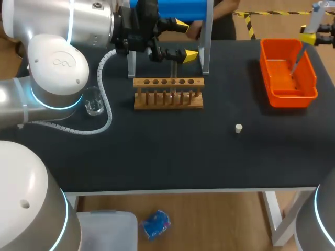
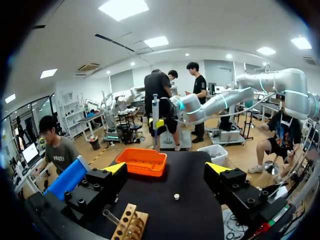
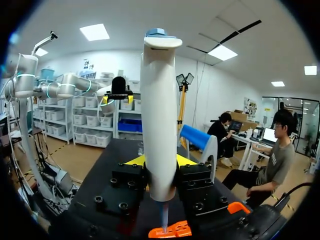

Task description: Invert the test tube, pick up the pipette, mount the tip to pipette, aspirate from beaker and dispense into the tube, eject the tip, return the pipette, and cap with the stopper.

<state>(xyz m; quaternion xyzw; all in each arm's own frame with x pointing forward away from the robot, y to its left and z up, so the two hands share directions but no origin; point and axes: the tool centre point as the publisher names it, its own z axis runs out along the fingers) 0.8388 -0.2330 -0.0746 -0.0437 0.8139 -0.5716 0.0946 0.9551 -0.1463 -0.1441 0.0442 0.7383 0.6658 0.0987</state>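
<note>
My right gripper (image 1: 314, 35) is shut on the white pipette (image 1: 312, 21) at the far right, above the orange bin (image 1: 306, 86); the pipette's thin lower end points down into the bin. In the right wrist view the pipette (image 3: 160, 115) stands upright between the fingers of my right gripper (image 3: 159, 161). My left gripper (image 1: 186, 39) hangs open and empty just behind the wooden rack (image 1: 167, 99), where a clear test tube (image 1: 173, 77) stands. The rack (image 2: 131, 225) lies below and ahead of my left gripper (image 2: 167, 170). A small white stopper (image 1: 238, 128) lies on the black table. The glass beaker (image 1: 94, 102) stands left of the rack.
The blue-topped pipette stand (image 1: 172, 10) rises behind the rack, close to my left gripper. My left arm's white cable (image 1: 107, 112) loops around the beaker.
</note>
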